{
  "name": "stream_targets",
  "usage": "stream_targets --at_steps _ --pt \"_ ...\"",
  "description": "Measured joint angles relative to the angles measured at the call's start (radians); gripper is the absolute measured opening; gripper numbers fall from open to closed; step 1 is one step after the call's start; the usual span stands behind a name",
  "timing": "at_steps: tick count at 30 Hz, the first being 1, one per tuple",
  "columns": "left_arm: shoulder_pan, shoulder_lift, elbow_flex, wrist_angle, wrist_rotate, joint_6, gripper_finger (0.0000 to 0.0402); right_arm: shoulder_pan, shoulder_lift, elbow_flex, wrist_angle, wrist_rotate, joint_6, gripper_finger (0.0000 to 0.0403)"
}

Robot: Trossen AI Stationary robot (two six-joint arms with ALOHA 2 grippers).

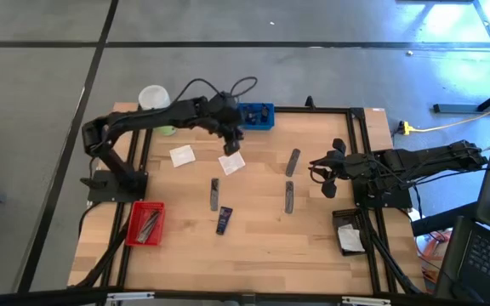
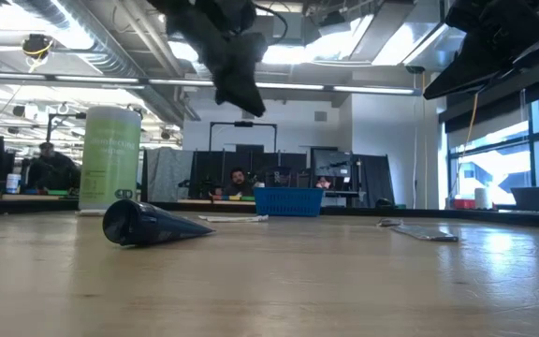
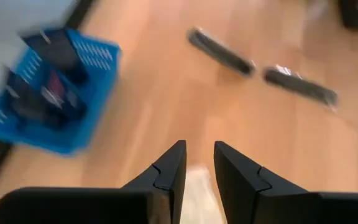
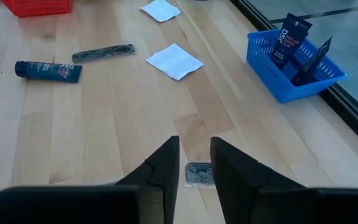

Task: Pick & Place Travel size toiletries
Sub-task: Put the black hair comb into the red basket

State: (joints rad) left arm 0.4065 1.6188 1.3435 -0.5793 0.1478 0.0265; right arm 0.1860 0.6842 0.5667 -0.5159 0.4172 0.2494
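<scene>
Several toiletries lie flat on the wooden table: two white sachets [image 1: 182,155] [image 1: 231,162], three grey tubes [image 1: 214,194] [image 1: 293,161] [image 1: 289,195] and a navy tube [image 1: 225,219]. My left gripper [image 1: 232,138] hovers above the table between the blue tray [image 1: 258,115] and the nearer sachet [image 3: 197,186], open by a narrow gap [image 3: 199,158] and holding nothing. My right gripper [image 1: 326,176] waits at the table's right side, open [image 4: 194,152] and raised, with one end of a grey tube [image 4: 197,174] below it. In the low view the navy tube [image 2: 148,225] lies on its side.
The blue tray [image 3: 48,87] at the far edge holds dark packets. A red tray [image 1: 145,223] near the left edge holds slim items. A tall light-green bottle [image 2: 110,157] stands at the far left corner. A dark tray [image 1: 347,236] sits beside the right arm's base.
</scene>
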Motion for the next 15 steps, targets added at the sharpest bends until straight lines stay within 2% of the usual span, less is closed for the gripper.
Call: stream_targets --at_steps 7,12,15 --pt "-0.099 -0.041 -0.057 -0.121 -0.014 -0.018 0.0075 0.000 0.000 0.000 0.000 0.000 0.000 0.0108" --pt "-0.152 -0.043 -0.123 -0.150 -0.134 -0.043 0.0070 0.000 0.000 0.000 0.000 0.000 0.000 0.0117" --pt "-0.165 -0.043 -0.153 -0.136 -0.153 -0.087 0.0067 0.000 0.000 0.000 0.000 0.000 0.000 0.0122"
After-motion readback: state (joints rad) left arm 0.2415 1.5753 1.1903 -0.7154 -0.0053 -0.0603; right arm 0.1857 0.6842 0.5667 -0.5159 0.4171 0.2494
